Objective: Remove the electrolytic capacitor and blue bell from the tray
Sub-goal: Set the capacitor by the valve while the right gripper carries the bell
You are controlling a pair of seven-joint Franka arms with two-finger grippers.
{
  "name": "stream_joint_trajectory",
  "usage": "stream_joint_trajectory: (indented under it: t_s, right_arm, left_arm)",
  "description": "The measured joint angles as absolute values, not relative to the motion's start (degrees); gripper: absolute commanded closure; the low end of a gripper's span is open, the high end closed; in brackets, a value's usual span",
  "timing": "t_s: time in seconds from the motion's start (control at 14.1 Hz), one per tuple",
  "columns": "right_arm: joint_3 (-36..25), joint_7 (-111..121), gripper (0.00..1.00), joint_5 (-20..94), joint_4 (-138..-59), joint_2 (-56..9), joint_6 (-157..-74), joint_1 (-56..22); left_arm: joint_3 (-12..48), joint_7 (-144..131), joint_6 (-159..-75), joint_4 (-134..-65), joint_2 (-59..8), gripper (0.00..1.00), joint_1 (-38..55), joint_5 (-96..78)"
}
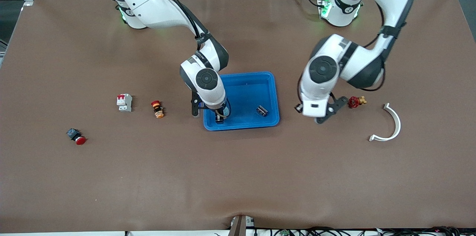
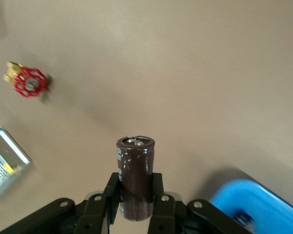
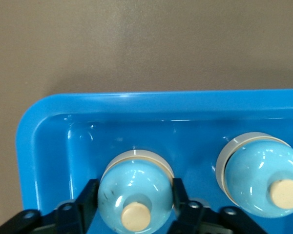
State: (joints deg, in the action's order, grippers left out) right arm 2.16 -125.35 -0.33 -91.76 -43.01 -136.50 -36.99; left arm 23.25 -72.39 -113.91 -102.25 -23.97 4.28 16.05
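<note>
Risk of the smooth blue bell [image 3: 136,187] slipping from the right gripper [image 3: 136,209] clamped round it in the tray [image 3: 39,146], or the capacitor [image 2: 135,178] pinched on its side in the left gripper [image 2: 135,204] rolling when set down.

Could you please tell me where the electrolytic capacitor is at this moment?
The electrolytic capacitor is out of the tray, gripped by the left gripper above bare table toward the left arm's end, beside the red valve.

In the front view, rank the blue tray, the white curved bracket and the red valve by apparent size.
1. Blue tray, by far the largest.
2. White curved bracket.
3. Red valve, smallest, partly hidden by the left arm.
</note>
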Motion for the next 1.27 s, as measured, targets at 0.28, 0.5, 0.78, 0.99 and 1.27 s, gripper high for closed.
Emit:
stream_joint_trajectory:
  t_s: [0.28,0.5,0.78,0.99,1.27]
  right_arm:
    - [2.0,-125.3,1.00,-0.4,-90.8,-43.1,-136.4,-36.9]
    - [1.9,-119.2,1.00,-0.4,-85.5,-43.0,-127.1,-35.9]
    - [1.9,-93.3,1.00,-0.3,-78.5,-40.3,-110.2,-32.8]
    - [1.7,-78.9,1.00,-0.4,-80.4,-34.7,-107.7,-28.8]
    - [1.6,-63.3,1.00,-0.4,-90.2,-25.2,-108.0,-22.1]
  left_arm:
    - [23.1,-65.8,-113.9,-105.4,-25.1,1.00,-1.1,16.0]
    - [23.1,-61.6,-113.9,-106.4,-25.9,1.00,-5.1,16.0]
    - [23.1,-61.2,-115.8,-108.8,-27.1,1.00,-6.2,16.1]
    - [23.1,-61.2,-118.1,-114.4,-26.4,1.00,-6.7,17.6]
    - [23.1,-61.2,-126.0,-124.1,-22.8,1.00,-8.7,20.1]
